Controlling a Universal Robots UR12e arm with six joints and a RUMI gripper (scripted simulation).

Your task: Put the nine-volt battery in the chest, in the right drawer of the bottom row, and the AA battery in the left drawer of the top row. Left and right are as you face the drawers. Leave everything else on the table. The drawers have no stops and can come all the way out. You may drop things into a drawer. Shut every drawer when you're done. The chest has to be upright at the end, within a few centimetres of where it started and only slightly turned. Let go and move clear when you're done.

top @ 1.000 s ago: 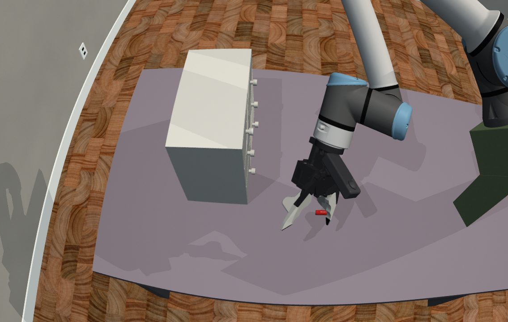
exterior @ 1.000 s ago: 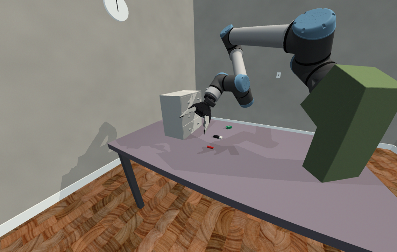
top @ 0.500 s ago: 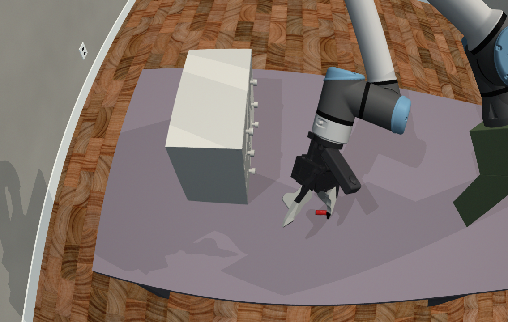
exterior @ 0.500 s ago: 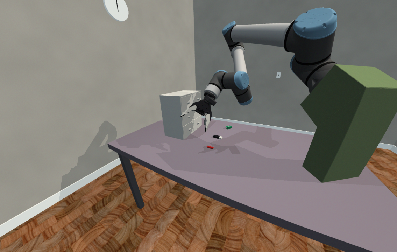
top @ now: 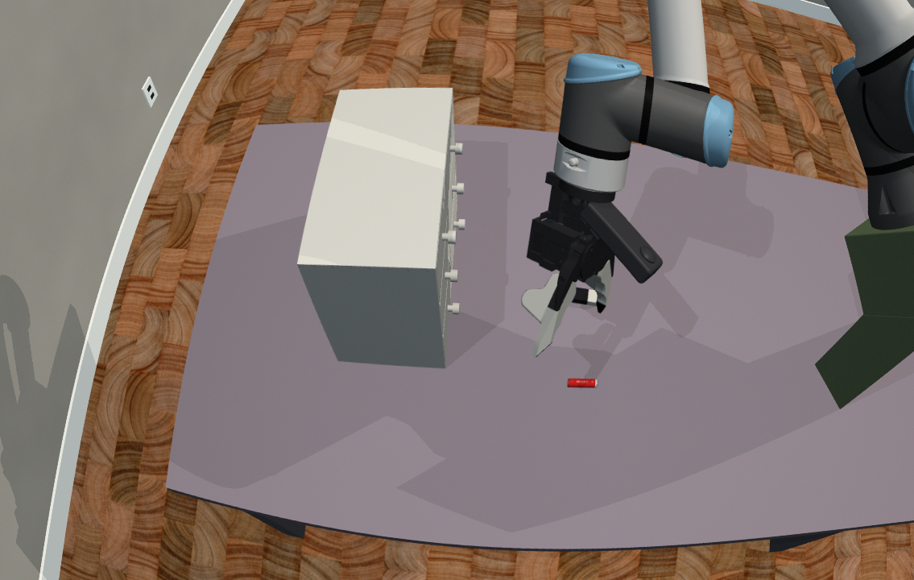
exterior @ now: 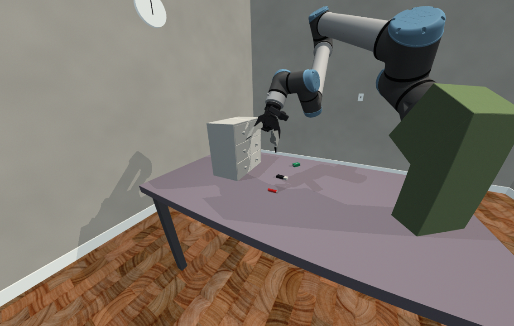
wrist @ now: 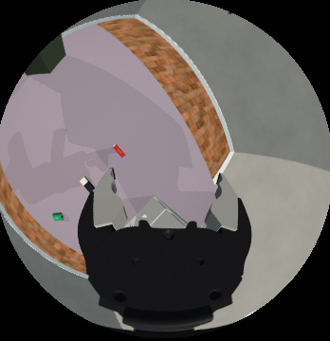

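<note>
The white chest (top: 381, 223) stands upright on the purple table with all drawers shut, knobs facing right; it also shows in the exterior view (exterior: 234, 147). A small red cylindrical battery (top: 581, 383) lies on the table in front of the chest, also in the other views (exterior: 272, 190) (wrist: 119, 151). A black block with a white end (exterior: 281, 176) lies beyond it, partly hidden behind a finger in the top view (top: 585, 295). My gripper (top: 572, 324) (exterior: 266, 136) (wrist: 166, 171) hangs open and empty above the table, beside the chest's drawer front.
A small green object (exterior: 295, 164) lies farther back on the table, also in the wrist view (wrist: 58, 217). The arm's large green base block (exterior: 453, 158) stands at the table's right side. The wall runs behind the chest.
</note>
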